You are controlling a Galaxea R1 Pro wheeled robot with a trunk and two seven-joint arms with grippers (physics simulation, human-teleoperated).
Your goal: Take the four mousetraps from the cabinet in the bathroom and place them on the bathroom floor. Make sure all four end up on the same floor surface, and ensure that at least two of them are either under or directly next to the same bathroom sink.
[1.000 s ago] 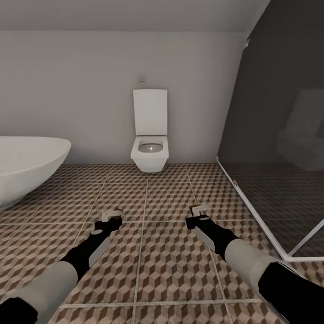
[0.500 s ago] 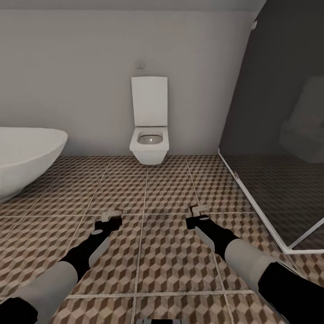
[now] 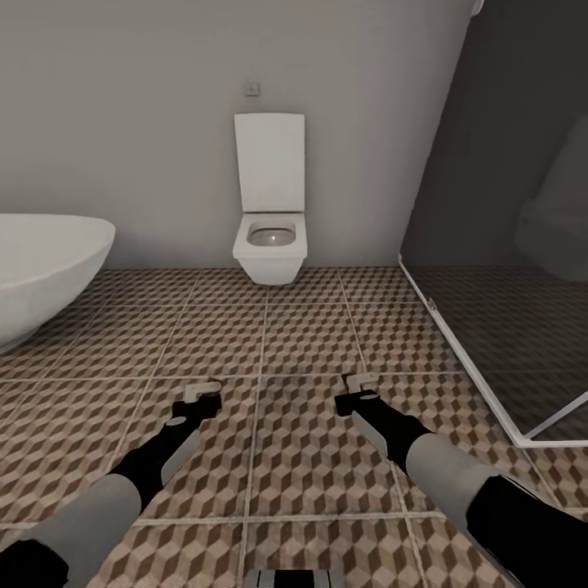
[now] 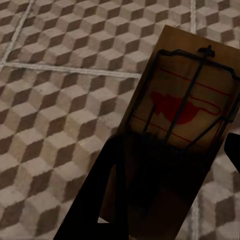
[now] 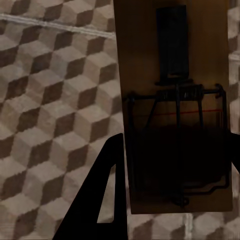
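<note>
Each gripper's fingers are clenched on a mousetrap: the left gripper (image 3: 202, 394) holds one mousetrap (image 4: 182, 125), the right gripper (image 3: 359, 384) another (image 5: 172, 100), both carried low over the cube-patterned bathroom floor (image 3: 302, 343). Ahead stand a toilet (image 3: 269, 245), with a tub (image 3: 41, 269) at left, not a sink. Dropping them here risks missing the sink requirement; a shallow pinch could also slip.

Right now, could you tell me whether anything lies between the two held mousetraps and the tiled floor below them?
Nothing visible: the left mousetrap and right mousetrap hang over bare floor.
</note>
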